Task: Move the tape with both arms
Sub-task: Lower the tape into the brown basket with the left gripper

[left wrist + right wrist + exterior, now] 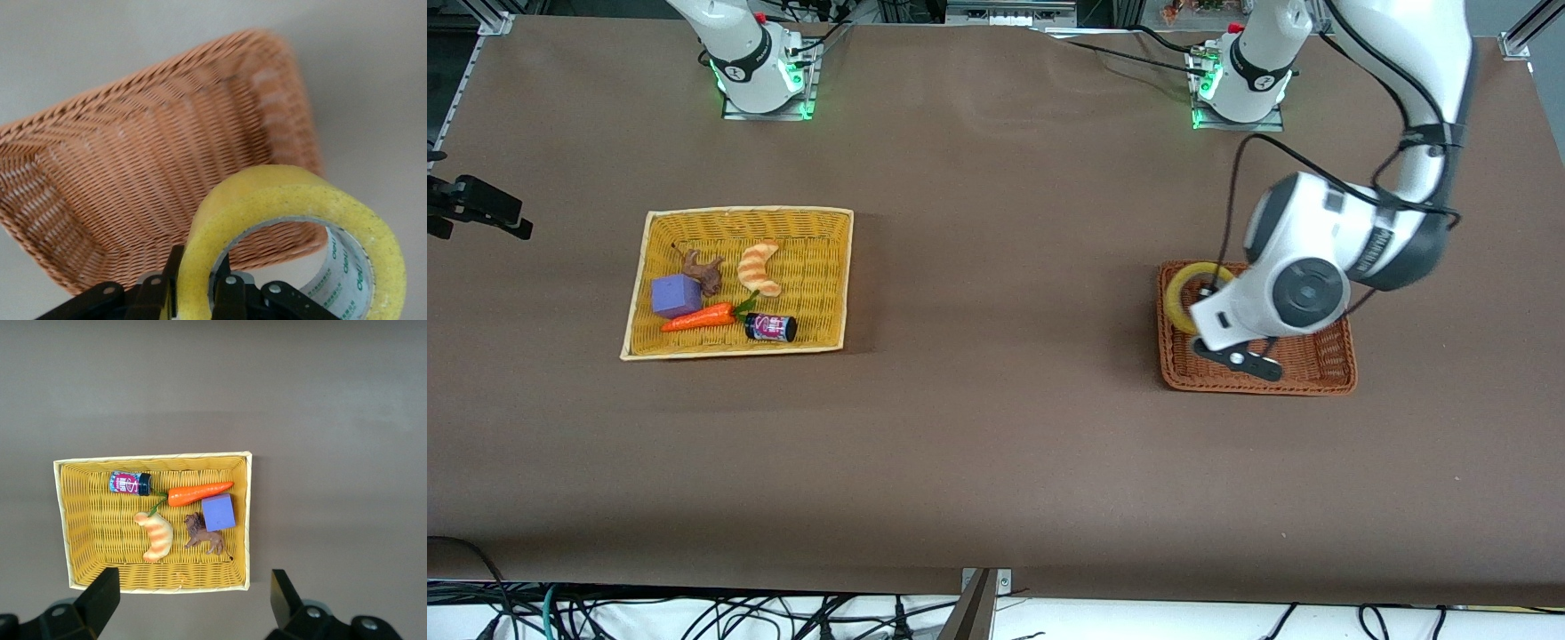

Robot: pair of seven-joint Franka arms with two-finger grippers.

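The tape (pixel 1183 289) is a pale yellow ring over the brown wicker basket (pixel 1316 364) at the left arm's end of the table. My left gripper (pixel 1209 293) is shut on the tape's wall, one finger inside the hole and one outside. In the left wrist view the tape (pixel 287 227) is lifted above the basket (pixel 133 187), held by the left gripper (pixel 197 287). My right gripper (pixel 193 600) is open and empty, high over the yellow basket (pixel 67 520); its fingers show at the left edge of the front view.
The yellow basket (pixel 827 267) at the right arm's end holds an orange-striped croissant toy (pixel 759 267), a purple cube (pixel 675 295), a carrot (pixel 698 317), a brown animal figure (pixel 703 271) and a small dark jar (pixel 770 327). The black thing at the table's left edge in the front view is my right gripper.
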